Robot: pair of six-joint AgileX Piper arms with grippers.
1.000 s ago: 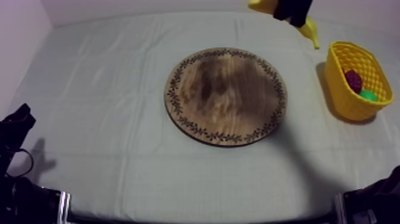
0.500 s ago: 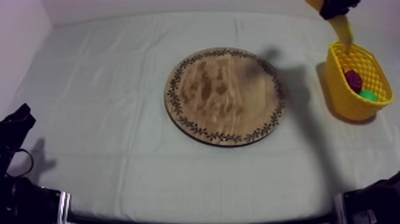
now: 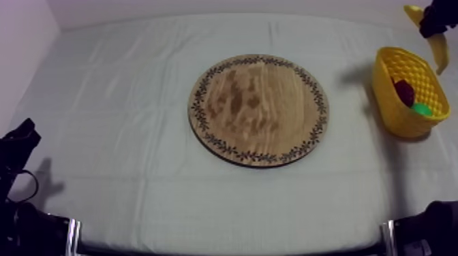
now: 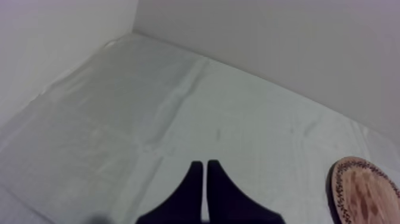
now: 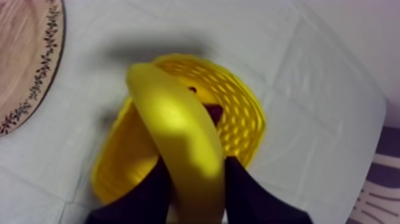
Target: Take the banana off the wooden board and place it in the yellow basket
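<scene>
The yellow banana hangs in the air over the far rim of the yellow basket at the table's right, with my right gripper shut on it. In the right wrist view the banana sits between my two black fingers, straight above the basket. The round wooden board lies bare in the middle of the table. My left gripper is shut on nothing, its fingers together as a wedge over the cloth, far to the left of the board.
Inside the basket lie a small red fruit and something green. The grey-white cloth covers the table, with a wall along the far side. My left arm rests low at the left edge.
My right gripper has carried the banana to the right, from beyond the board's far edge to above the basket. The left arm has stayed still.
</scene>
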